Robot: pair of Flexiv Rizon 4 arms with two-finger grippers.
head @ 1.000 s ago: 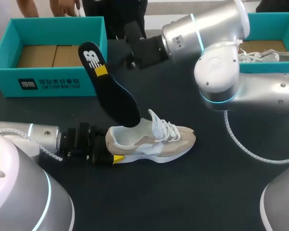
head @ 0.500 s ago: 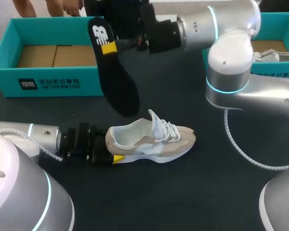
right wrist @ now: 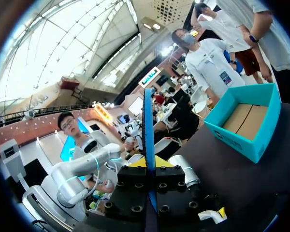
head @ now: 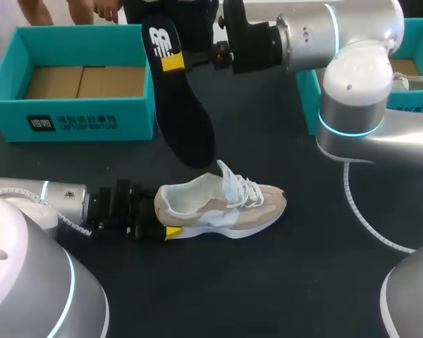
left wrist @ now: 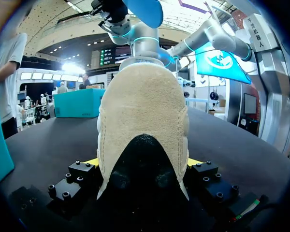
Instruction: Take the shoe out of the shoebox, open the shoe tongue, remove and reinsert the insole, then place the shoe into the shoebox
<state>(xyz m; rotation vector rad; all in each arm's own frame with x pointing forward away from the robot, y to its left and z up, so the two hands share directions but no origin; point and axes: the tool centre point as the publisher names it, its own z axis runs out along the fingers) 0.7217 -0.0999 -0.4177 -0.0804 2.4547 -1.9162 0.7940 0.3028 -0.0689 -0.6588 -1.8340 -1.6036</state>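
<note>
1. The shoebox [head: 7, 105] sits open at the table's left, well apart from the shoe.
2. The left gripper [left wrist: 142, 166] is clamped on the heel of the shoe [head: 225, 204], which stands mid-table; the heel looks firm enough to grip.
3. The insole [head: 182, 120] hangs above the shoe, its heel end pinched by the right gripper [head: 197, 58]. It looks thin, light and bendy, so the toe should probably go in first.

This is looking like a robot demonstration stand inside a large exhibition hall. A left arm [head: 35, 201] and a right arm [head: 352, 70] in silver casing are working over a dark surface [head: 303, 282]. One teal shoebox [head: 77, 123] and a second teal shoebox [head: 419, 42] are sitting along the surface's far edge. Well beyond the surface, a high vaulted roof [right wrist: 72, 43] is arching over lit display screens [left wrist: 222, 60].
</note>
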